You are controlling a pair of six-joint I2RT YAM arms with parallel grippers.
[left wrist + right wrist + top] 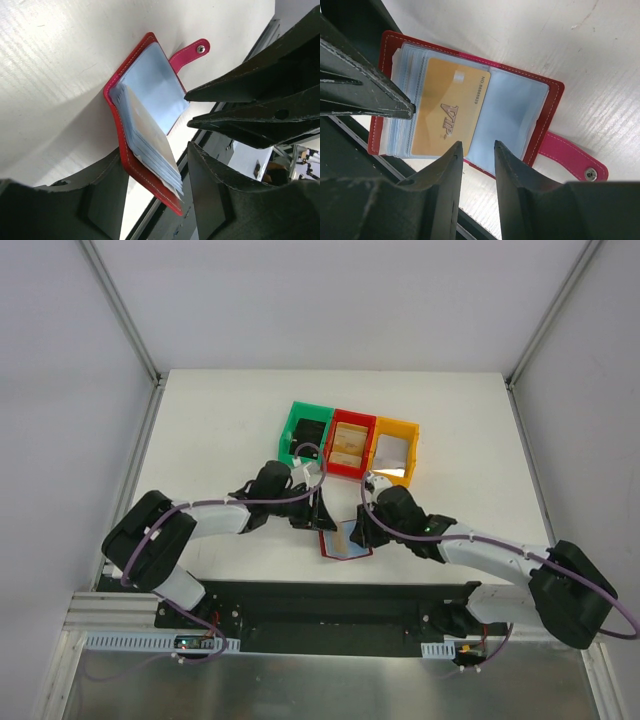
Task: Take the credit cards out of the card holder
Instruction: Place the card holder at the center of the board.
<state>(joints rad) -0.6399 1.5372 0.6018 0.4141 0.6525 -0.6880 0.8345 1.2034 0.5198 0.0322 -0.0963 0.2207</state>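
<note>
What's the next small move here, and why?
Probably nudge the right gripper onto the edge of the gold VIP card and close: it hangs only partly open beside the card's corner, and the card sits sleeved in the open dark red folding card holder.

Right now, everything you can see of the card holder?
The card holder lies open, inside up, on the white table near its front edge. Dark red leather-look cover with pale stitching; a pink-red strap tab with a metal snap lies loose, unfastened. Inside, a stack of clear bluish plastic sleeves; the top one holds a gold card printed VIP. The left gripper straddles one end, one finger seemingly pressing the sleeves.
</note>
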